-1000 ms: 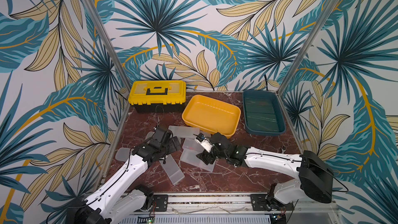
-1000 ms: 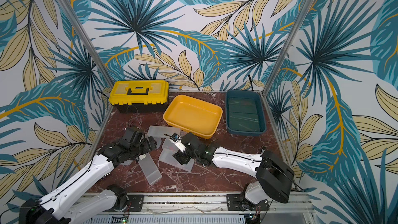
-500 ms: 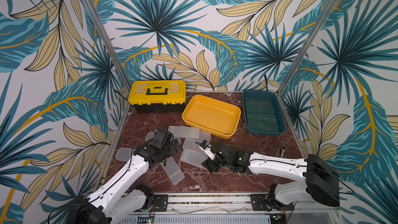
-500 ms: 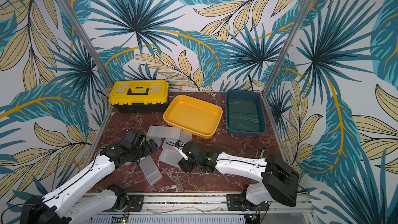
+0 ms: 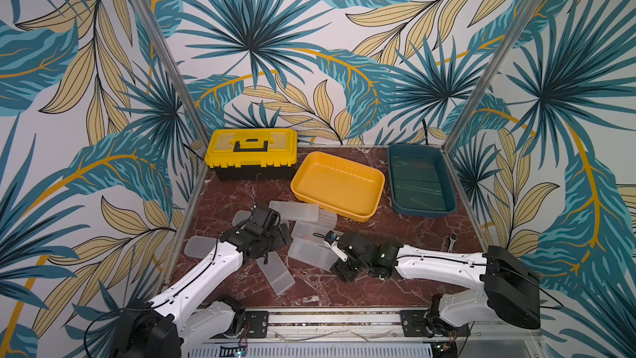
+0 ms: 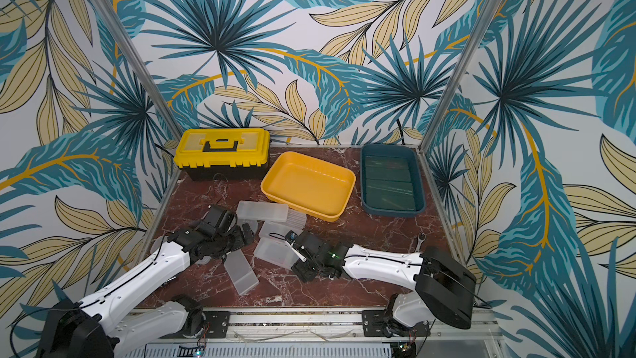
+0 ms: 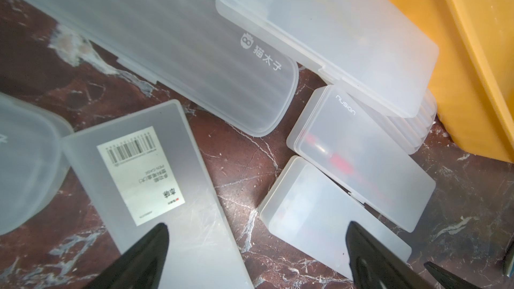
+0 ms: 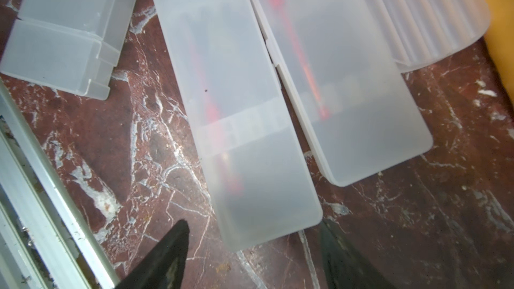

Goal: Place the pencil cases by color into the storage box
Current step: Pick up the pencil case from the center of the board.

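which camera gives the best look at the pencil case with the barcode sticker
The left wrist view: the barcode case lies close up, with its sticker facing the camera. Both top views show the case only as a small frosted slab, the sticker not discernible. The right wrist view shows no sticker.

A lab booth: leaf-print panels, aluminium rail, marble tabletop.

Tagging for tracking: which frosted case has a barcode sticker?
The long flat case, nearest the front edge in a top view. Only it shows a barcode sticker; the others are plain or logo-only.
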